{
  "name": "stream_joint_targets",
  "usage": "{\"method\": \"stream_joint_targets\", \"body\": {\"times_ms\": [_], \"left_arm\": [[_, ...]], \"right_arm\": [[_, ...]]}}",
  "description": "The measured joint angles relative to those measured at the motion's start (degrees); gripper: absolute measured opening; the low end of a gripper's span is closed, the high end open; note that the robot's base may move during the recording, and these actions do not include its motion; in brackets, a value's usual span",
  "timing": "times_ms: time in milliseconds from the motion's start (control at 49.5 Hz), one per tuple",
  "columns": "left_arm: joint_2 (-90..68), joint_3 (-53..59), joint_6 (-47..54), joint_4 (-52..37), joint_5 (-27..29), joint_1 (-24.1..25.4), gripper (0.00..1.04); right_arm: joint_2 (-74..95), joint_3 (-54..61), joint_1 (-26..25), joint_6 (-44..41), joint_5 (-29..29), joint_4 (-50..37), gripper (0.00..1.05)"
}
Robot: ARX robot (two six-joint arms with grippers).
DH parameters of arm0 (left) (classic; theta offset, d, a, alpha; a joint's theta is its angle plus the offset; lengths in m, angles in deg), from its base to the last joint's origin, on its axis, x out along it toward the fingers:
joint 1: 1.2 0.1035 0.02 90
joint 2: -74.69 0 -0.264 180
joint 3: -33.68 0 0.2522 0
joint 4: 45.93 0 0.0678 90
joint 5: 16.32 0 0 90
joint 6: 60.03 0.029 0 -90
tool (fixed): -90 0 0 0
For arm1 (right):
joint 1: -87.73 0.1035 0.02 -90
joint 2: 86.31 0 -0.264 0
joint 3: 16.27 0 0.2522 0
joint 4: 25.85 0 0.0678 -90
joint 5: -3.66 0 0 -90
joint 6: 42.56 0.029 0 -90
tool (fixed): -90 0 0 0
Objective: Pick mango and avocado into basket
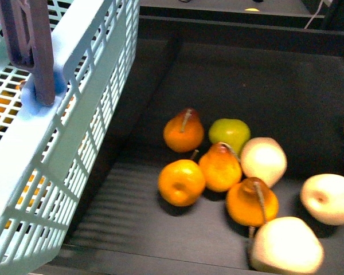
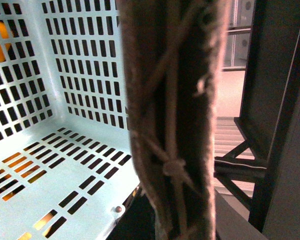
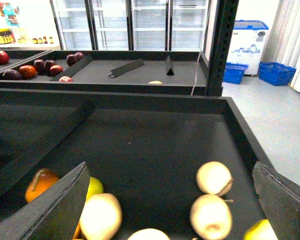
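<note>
Plastic basket (image 1: 97, 103), pale teal, slotted walls, brown bar (image 1: 37, 51).

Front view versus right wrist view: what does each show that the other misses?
Only the front view shows the teal basket with its brown bar. Only the right wrist view shows glass-door fridges, dark red fruit on a farther tray, and blue crates. Both show the dark tray holding pale round fruit and an orange pear.
</note>
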Motion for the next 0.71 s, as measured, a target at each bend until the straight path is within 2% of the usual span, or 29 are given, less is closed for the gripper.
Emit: {"method": "stream_joint_targets", "body": {"times_ms": [708], "left_arm": [[-0.02,0.0,0.11,-0.02,-0.09,0.0,0.09]], "right_arm": [[0.0,0.0,0.0,0.02,-0.13,0.0,0.97]]}}
